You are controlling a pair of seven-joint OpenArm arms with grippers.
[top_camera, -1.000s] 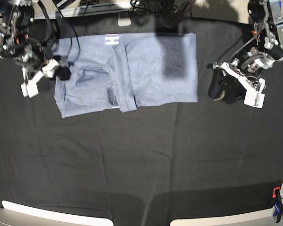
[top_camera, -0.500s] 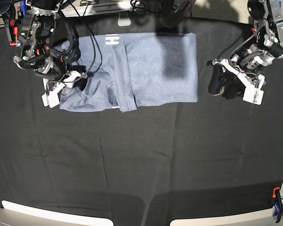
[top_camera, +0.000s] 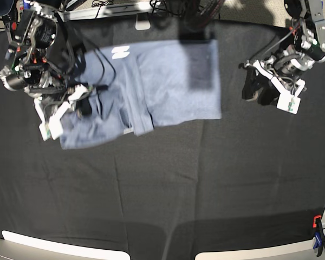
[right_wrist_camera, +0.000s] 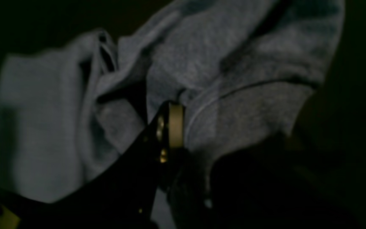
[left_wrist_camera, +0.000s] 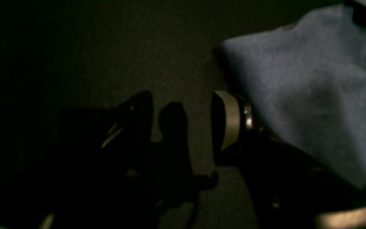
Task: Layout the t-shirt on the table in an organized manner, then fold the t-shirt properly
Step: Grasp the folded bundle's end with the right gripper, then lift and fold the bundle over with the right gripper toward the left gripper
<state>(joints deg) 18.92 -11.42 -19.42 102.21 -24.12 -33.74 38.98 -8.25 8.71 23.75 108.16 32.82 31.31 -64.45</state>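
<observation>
Left wrist view: the left gripper [left_wrist_camera: 183, 127] hangs over the dark tabletop [left_wrist_camera: 106, 47] with its jaws partly open and nothing between them. One finger [left_wrist_camera: 230, 117] shows a pale pad and sits just beside the edge of the shirt [left_wrist_camera: 310, 82], which fills the right part of the picture; whether pad and cloth touch I cannot tell. The other finger is a black shape on the left.

Right wrist view: the right gripper [right_wrist_camera: 183, 133] is pressed together on a fold of the shirt [right_wrist_camera: 208, 63], the pale pad of one finger [right_wrist_camera: 175, 125] against a hemmed edge. The cloth bunches into deep creases to the left of the pad. The picture is dim and the second finger is lost in shadow.

Base view: the shirt [top_camera: 168, 86] lies on the far left half of the tabletop [top_camera: 168, 184], partly folded, with a doubled band running down its middle and a bit of white lettering near the top edge. The right gripper [top_camera: 80, 103] is on the shirt's left portion, pinching the cloth, which is rumpled around it. The left gripper [top_camera: 260, 89] stands near the shirt's right edge, apart from it, over bare black cloth. A clamp [top_camera: 317, 241] is at the near right corner
</observation>
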